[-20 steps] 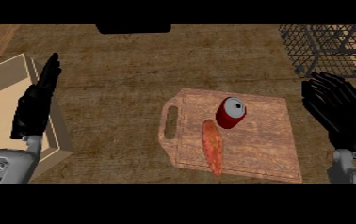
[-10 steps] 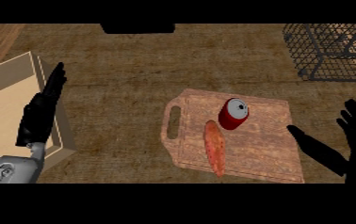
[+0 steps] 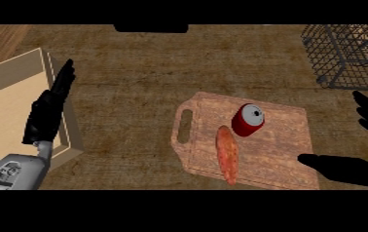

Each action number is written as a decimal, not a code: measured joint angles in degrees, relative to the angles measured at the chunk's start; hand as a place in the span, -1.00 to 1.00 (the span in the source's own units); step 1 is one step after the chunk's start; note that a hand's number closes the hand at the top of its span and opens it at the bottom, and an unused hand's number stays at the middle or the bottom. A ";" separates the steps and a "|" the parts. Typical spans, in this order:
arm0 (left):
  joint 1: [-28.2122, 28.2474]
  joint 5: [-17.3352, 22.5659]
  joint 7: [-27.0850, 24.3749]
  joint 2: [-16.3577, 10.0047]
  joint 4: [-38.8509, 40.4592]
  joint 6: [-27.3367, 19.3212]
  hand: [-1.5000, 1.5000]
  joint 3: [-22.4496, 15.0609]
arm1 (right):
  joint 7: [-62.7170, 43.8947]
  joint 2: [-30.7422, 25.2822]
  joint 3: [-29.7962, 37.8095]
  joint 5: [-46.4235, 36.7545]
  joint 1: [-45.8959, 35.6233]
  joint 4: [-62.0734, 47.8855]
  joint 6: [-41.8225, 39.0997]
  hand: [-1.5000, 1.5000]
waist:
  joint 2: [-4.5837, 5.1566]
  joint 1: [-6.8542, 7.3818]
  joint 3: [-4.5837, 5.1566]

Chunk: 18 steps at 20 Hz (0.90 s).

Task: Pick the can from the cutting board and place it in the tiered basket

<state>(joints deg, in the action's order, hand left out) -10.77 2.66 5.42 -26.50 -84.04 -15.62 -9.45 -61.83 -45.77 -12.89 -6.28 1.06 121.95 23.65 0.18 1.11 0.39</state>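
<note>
A red can (image 3: 248, 120) with a silver top lies near the middle of the wooden cutting board (image 3: 280, 143). An orange sausage-shaped item (image 3: 227, 154) rests on the board just below the can. The dark wire tiered basket (image 3: 338, 55) stands at the upper right. My right hand (image 3: 339, 167) shows at the right edge, open, its thumb over the board's lower right corner and fingertips higher up at the edge; it is apart from the can. My left hand (image 3: 49, 108) rests open at the left, fingers straight and pointing up.
A light wooden box (image 3: 28, 104) sits at the left edge, beside my left hand. A dark object (image 3: 151, 28) lies at the counter's far edge, top centre. Brown counter top spreads between the box and the board.
My right hand has moved down and toward the view's right edge, its thumb now over the board's lower right corner. The view has shifted slightly. The can and left hand have stayed put.
</note>
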 measured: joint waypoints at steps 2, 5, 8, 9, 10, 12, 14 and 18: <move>-0.70 -0.61 -0.64 0.88 1.21 -0.17 0.00 -0.42 | -3.29 -0.91 -0.75 0.68 -4.27 0.01 -2.12 -1.00 | 0.10 0.28 -0.02; -0.83 -0.67 -1.08 1.04 1.17 0.42 0.00 -0.48 | -6.63 -1.17 -1.61 2.06 -9.69 -2.65 -4.23 -1.00 | 0.11 0.92 -0.10; -1.44 -1.14 -0.12 1.47 1.19 0.24 0.00 -0.73 | -8.51 -0.75 -2.60 4.24 -13.65 -5.86 -5.73 -1.00 | 0.13 1.01 -0.10; -0.77 -1.08 0.09 1.49 0.59 0.30 0.00 -0.83 | -8.81 -0.31 -3.43 4.60 -14.29 -6.83 -5.98 -1.00 | 0.06 1.21 -0.10; -0.66 -0.87 -0.03 1.31 0.59 0.60 0.00 -0.58 | -9.05 0.12 -4.02 5.26 -15.35 -8.06 -6.27 -1.00 | 0.08 1.30 -0.09; -0.43 -1.08 -0.15 1.44 0.45 0.69 0.00 -0.68 | -9.38 0.96 -5.17 6.58 -17.32 -10.71 -6.92 -1.00 | 0.08 1.30 -0.13; -0.32 -1.10 -0.76 1.40 0.74 0.70 0.00 -0.21 | -9.58 1.11 -6.56 7.63 -18.67 -12.62 -7.60 -1.00 | -0.03 1.00 -0.20; 0.15 -1.36 -1.71 1.60 0.95 0.80 0.00 0.15 | -9.63 2.54 -9.90 8.22 -21.52 -16.87 -8.41 -1.00 | -0.16 0.68 -0.28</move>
<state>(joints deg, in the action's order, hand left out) -10.62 1.30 3.71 -24.90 -83.09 -14.82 -9.30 -71.46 -43.24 -22.79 1.94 -20.45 105.08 15.24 0.03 1.79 0.11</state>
